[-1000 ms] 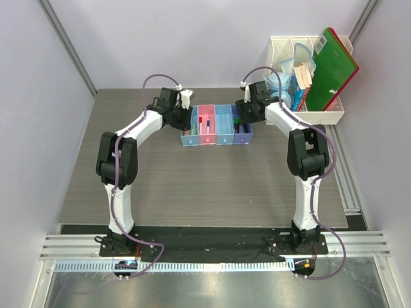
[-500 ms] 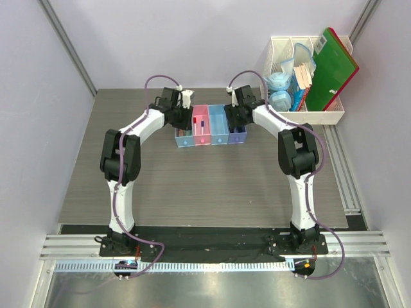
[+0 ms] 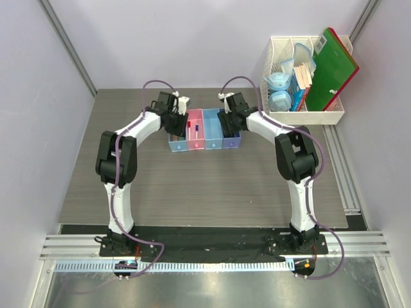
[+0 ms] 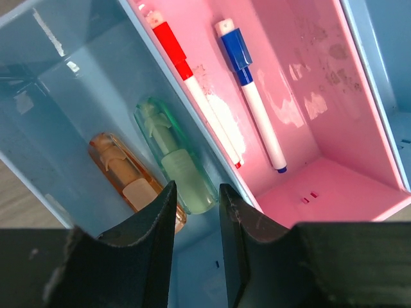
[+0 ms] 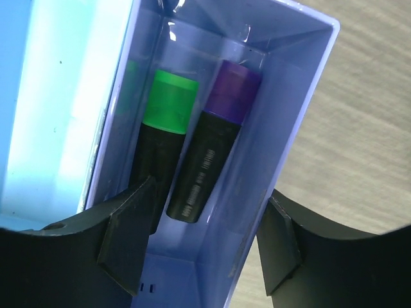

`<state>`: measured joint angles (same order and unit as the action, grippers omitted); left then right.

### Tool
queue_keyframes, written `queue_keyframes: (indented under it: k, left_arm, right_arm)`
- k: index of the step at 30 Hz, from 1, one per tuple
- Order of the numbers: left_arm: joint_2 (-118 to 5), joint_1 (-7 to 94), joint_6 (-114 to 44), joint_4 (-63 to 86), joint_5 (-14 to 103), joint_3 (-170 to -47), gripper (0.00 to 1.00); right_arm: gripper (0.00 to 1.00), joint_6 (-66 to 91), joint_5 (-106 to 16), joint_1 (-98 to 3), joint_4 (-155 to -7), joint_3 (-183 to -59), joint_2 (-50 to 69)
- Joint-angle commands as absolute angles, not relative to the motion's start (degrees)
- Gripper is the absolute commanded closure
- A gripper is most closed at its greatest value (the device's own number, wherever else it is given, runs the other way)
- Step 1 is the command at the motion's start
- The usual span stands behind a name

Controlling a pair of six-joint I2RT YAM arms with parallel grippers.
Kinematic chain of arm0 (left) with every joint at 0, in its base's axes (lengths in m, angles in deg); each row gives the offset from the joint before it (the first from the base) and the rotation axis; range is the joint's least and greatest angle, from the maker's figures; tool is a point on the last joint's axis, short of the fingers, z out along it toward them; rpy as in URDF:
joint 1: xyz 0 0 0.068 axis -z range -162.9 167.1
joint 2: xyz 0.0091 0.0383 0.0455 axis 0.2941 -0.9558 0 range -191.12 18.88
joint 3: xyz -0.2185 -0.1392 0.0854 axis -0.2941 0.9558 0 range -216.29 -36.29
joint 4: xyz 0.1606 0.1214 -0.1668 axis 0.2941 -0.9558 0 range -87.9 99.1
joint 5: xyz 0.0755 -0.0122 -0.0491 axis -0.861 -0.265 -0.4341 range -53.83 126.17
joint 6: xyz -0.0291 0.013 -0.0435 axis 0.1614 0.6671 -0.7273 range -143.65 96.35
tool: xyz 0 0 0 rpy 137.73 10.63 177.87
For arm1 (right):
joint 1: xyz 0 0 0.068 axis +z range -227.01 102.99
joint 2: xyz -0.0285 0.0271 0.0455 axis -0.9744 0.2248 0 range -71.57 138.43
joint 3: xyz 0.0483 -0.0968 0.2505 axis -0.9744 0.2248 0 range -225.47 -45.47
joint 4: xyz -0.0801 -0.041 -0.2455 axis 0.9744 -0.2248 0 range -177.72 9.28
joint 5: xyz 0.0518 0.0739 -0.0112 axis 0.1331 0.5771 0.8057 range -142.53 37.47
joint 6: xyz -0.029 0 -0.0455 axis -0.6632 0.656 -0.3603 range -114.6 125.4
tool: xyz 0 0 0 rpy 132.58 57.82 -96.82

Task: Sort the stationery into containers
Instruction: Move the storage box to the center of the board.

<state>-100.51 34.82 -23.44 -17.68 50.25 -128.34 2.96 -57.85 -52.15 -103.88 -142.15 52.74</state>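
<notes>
The containers [image 3: 212,131], four joined bins, stand mid-table at the back. In the left wrist view an orange piece [image 4: 131,183] and a mint-green piece [image 4: 180,170] lie in the end light blue bin [image 4: 58,115]. A red-capped pen [image 4: 192,86] and a blue-capped pen [image 4: 253,106] lie in the pink bin [image 4: 334,115]. My left gripper [image 4: 196,199] hangs over the blue bin's near end, jaws narrowly apart, nothing between them. The purple bin [image 5: 282,128] holds a green-ended marker [image 5: 160,135] and a purple-ended marker [image 5: 212,147]. My right gripper [image 5: 205,240], open, straddles its outer wall.
A white slotted rack [image 3: 321,115] at the back right holds a green folder [image 3: 331,67], books and round blue items [image 3: 279,90]. Bare grey tabletop [image 3: 205,186] lies between the bins and the arm bases. Purple-grey walls close in both sides.
The row of bins has slid left across the table, away from the white rack. The right gripper moved left with it, one gripper at each end.
</notes>
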Motion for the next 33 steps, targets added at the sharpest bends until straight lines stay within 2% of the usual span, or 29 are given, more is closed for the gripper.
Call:
queue_keyframes:
  k: [1, 9, 18, 33]
  left_arm:
    - [-94.33, 35.74, -20.58, -17.88, 53.48, -125.41, 0.67]
    - [-90.63, 35.74, -18.29, -19.2, 53.66, -121.02, 0.67]
    - [-88.52, 35.74, -17.76, -20.61, 54.89, -119.26, 0.67]
    - [-82.29, 35.74, -19.52, -20.87, 52.51, -126.02, 0.66]
  right_arm:
    - [0.35, 3.82, -53.32, -47.49, -103.75, -137.59, 47.61]
    - [0.35, 2.59, -51.03, -43.97, -104.1, -131.52, 41.37]
    - [0.35, 1.97, -52.0, -43.26, -104.45, -130.72, 39.61]
    - [0.31, -2.24, -57.36, -43.35, -112.89, -139.16, 34.52]
